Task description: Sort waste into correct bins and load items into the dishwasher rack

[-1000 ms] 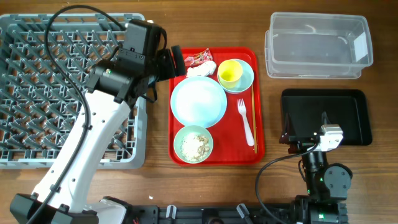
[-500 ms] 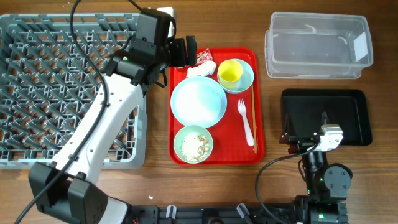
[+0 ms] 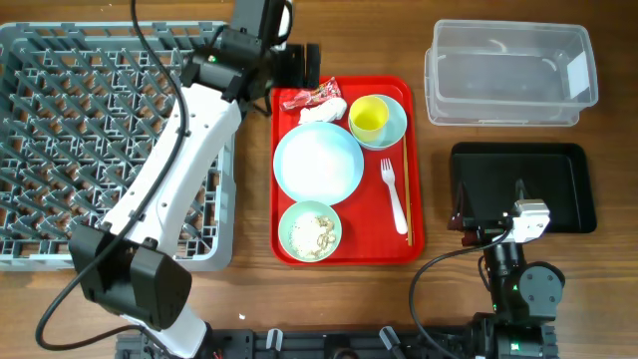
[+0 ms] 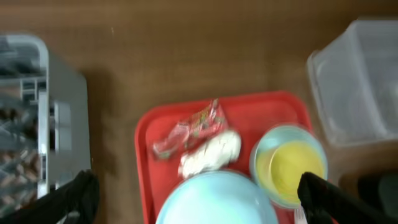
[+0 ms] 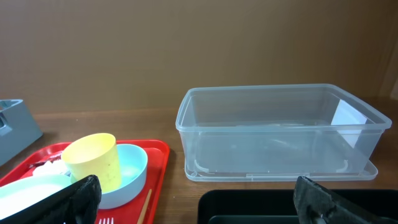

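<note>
Wood table [image 3: 429, 40], L end effector [image 3: 313, 66] spread by red tray [image 3: 384, 239] corner.

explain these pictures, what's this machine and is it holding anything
Two robot arms at a table, each ending in a two-finger claw. One picture looks straight down; the other two come from wrist cameras, whose lower corners show claw fingers. On the table: a grey rack, a clear tub, a black tray and a red tray carrying a plate, a bowl of scraps, a yellow cup in a second bowl, a fork, a wrapper and a napkin. The left claw, near the wrapper, and the right claw, by the black tray, are open and empty.
</note>
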You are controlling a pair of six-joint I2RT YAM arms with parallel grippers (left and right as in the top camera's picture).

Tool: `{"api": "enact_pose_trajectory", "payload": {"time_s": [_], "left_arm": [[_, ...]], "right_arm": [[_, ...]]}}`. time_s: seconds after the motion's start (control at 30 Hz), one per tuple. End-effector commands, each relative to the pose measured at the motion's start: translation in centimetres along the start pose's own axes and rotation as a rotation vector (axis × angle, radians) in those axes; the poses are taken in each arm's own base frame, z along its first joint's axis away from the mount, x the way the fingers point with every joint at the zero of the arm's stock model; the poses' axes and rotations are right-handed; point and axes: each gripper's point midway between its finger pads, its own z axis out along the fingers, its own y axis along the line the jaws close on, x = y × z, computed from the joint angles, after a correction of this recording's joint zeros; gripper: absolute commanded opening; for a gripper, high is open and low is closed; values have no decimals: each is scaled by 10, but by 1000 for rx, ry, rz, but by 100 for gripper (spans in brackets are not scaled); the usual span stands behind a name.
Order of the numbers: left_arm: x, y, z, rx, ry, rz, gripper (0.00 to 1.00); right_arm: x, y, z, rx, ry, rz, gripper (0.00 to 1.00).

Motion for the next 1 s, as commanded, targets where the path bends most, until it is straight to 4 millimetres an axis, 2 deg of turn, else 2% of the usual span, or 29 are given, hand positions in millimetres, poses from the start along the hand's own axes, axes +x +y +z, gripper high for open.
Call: {"api": "enact_pose_trajectory", "payload": {"time_s": [0.0, 0.13, 0.3, 0.4, 0.6, 0.8, 0.9, 0.97], "left_arm": [[-19, -4, 3, 16, -64, -32, 100], [-17, -6, 27, 27, -56, -93, 100], [6, 0, 76, 3, 22, -94, 99], [13, 2, 87, -4, 42, -94, 91], [19, 4, 88, -12, 67, -96, 79], [44, 7, 85, -34, 165, -171, 79], [60, -4, 76, 30, 248, -181, 80], [69, -16, 61, 98, 305, -193, 80]], "right_arm": [[-1, -5, 0, 27, -8, -14, 100], [-1, -5, 0, 27, -8, -13, 100], [-1, -5, 0, 27, -8, -13, 100], [-1, -5, 0, 27, -8, -13, 100], [-1, -5, 0, 27, -8, -13, 100], [-1, -5, 0, 27, -8, -13, 100], [-1, -5, 0, 27, -8, -13, 100], [-1, -5, 0, 27, -8, -13, 99]]}}
